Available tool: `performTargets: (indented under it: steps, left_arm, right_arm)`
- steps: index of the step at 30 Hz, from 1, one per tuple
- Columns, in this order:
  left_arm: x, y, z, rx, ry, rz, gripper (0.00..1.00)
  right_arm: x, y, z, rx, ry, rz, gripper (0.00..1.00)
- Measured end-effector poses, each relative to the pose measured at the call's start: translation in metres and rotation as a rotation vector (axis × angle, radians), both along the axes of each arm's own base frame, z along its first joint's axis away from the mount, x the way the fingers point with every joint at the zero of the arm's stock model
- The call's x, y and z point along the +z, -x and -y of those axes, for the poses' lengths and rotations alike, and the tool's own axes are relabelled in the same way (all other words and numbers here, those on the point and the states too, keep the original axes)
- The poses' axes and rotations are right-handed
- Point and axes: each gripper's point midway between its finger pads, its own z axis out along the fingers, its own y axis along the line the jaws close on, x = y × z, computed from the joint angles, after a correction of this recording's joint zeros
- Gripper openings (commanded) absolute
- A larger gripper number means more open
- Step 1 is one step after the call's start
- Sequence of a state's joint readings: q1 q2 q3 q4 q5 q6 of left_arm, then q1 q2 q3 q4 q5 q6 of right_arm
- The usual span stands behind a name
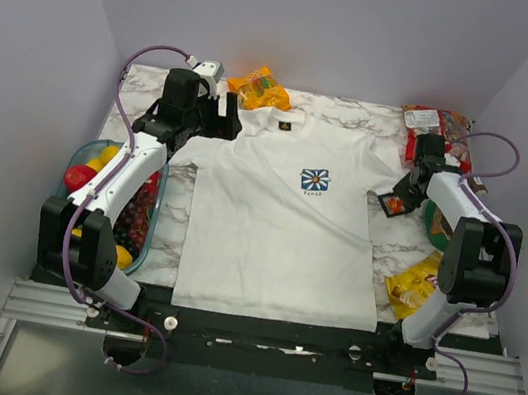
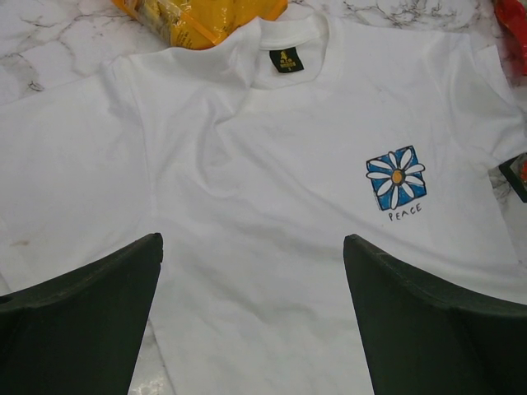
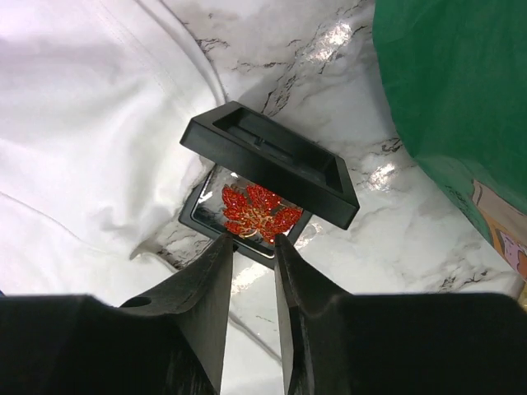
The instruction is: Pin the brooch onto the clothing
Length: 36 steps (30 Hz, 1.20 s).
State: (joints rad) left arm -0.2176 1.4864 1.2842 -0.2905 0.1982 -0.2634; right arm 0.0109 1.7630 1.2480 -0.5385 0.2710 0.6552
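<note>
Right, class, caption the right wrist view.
Right tool poised at the red leaf brooch in its open black box.

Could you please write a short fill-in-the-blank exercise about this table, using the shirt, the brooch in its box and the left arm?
1. The brooch lies in a small box whose colour is ____.
2. Under the daisy print on the shirt stands the word ____.
3. The left gripper hangs over the shirt with its jaws wide ____.

Missing words: black; PEACE; open.
</note>
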Motion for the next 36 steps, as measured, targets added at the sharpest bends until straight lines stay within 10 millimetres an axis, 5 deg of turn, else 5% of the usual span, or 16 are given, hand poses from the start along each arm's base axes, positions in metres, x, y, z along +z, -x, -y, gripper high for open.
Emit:
performTargets:
  steps: [11, 19, 28, 36]
  left_arm:
    - [0.002, 0.001, 0.003, -0.011, 0.017, 0.000, 0.99]
    - [0.002, 0.002, 0.007, -0.026, 0.033, -0.005, 0.99]
    - [0.004, 0.002, 0.008, -0.031, 0.041, 0.000, 0.99]
    - [0.004, 0.002, 0.008, -0.030, 0.041, -0.001, 0.99]
  right_arm:
    - [-0.022, 0.003, 0.000, 0.001, -0.001, -0.058, 0.70]
    - [-0.046, 0.006, 0.000, -0.007, -0.003, -0.119, 0.71]
    - [-0.046, 0.001, -0.001, -0.029, -0.012, -0.124, 0.71]
    - [-0.046, 0.000, -0.001, -0.047, -0.017, -0.127, 0.54]
